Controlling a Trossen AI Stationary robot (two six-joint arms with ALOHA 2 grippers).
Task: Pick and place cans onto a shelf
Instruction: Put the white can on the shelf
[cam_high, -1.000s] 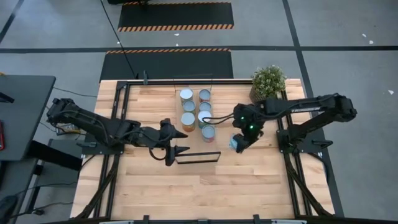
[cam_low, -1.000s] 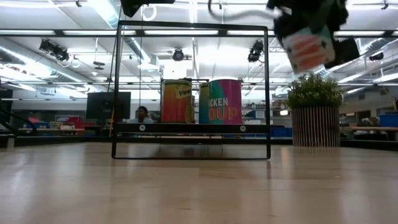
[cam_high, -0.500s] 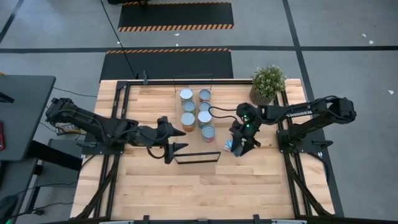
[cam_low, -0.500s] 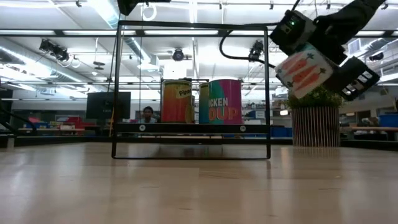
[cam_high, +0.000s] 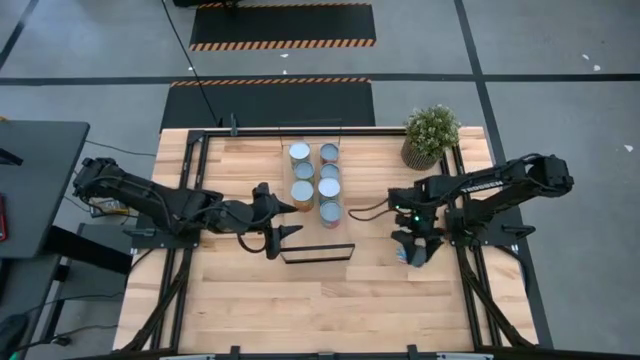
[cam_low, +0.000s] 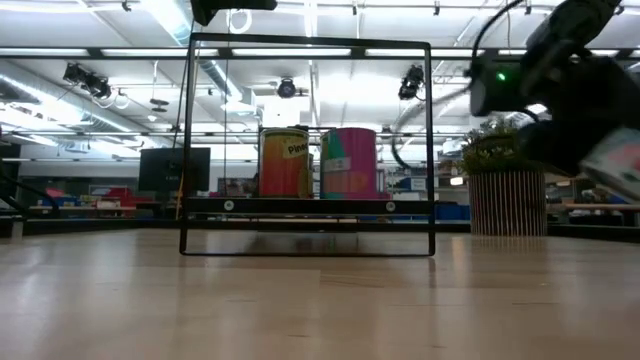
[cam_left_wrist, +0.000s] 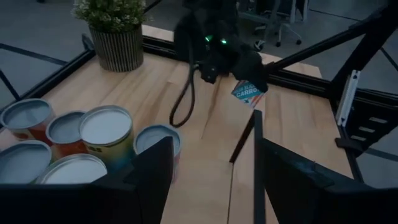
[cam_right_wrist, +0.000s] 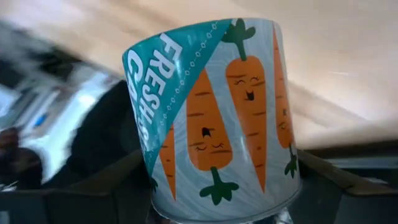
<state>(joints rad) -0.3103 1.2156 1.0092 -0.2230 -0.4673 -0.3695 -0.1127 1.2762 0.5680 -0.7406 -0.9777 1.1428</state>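
Teal and pale blue, with orange carrots printed on its label, the carrot can (cam_right_wrist: 217, 118) sits pinched between the two dark fingers of the right tool (cam_high: 414, 250). From above, that tool hangs over the right part of the table (cam_high: 250, 310), just right of the shelf's near end and in front of the potted plant (cam_high: 431, 134). In the left wrist view the same can (cam_left_wrist: 249, 93) shows tilted under the dark right arm, off the wood.

Seven other cans (cam_high: 329, 186) stand in two short rows between the middle and the far side of the table, tops up: silvery, white and pale blue lids, with one reddish-orange can (cam_high: 302, 194) in the left row. In the level view a yellow can (cam_low: 285, 162) and a pink one (cam_low: 349, 162) show through the black wire frame of the shelf (cam_low: 308, 205).

Near the cans on their left, the left tool (cam_high: 281, 233) hovers with its fingers spread and nothing between them, close to the reddish-orange can and to the shelf's left end (cam_high: 318, 253).
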